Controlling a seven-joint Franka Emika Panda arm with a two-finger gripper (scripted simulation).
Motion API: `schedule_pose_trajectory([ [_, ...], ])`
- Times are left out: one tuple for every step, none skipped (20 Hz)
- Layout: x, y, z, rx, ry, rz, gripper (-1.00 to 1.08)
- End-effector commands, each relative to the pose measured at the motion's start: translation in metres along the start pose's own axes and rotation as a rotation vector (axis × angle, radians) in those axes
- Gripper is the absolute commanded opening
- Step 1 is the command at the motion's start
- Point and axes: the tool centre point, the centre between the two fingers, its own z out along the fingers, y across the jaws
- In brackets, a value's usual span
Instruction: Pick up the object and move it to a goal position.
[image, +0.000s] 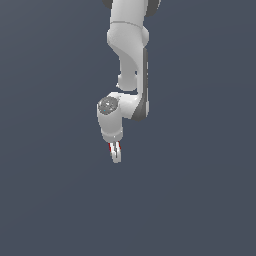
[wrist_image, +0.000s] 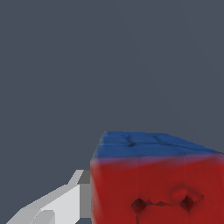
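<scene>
Cube (wrist_image: 157, 183) red and blue faces, clamped in pincer (image: 115, 150).

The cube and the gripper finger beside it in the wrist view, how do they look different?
The cube is coloured, red with dark marks on one face and blue on another; the finger is plain white-grey. The cube is blocky and fills much of the view; the finger looks slimmer and tapered. Both sit against the same dark grey background.
</scene>
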Motion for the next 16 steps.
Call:
schedule_pose_trajectory([
  [0.002, -0.001, -0.004, 0.002, 0.001, 0.000, -1.00],
  [0.003, -0.002, -0.007, 0.002, 0.001, 0.000, -1.00],
  [0.005, -0.002, -0.010, 0.002, 0.001, 0.000, -1.00],
  [0.006, -0.003, -0.014, 0.002, 0.001, 0.000, -1.00],
  [0.008, -0.003, -0.019, 0.002, 0.001, 0.000, -1.00],
  [0.011, -0.004, -0.024, 0.002, 0.001, 0.001, -1.00],
  [0.013, -0.005, -0.029, 0.002, 0.001, 0.001, -1.00],
  [0.016, -0.006, -0.036, 0.002, 0.001, 0.001, -1.00],
  [0.019, -0.007, -0.042, 0.002, 0.001, 0.001, -1.00],
  [0.022, -0.008, -0.049, 0.001, 0.001, 0.001, -1.00],
  [0.026, -0.009, -0.057, 0.001, 0.001, 0.001, -1.00],
  [0.030, -0.010, -0.065, 0.001, 0.001, 0.001, -1.00],
  [0.034, -0.012, -0.074, 0.001, 0.002, 0.002, -1.00],
  [0.038, -0.013, -0.083, 0.001, 0.002, 0.002, -1.00],
  [0.042, -0.015, -0.093, 0.000, 0.002, 0.002, -1.00],
  [0.047, -0.016, -0.102, 0.000, 0.002, 0.002, -1.00],
])
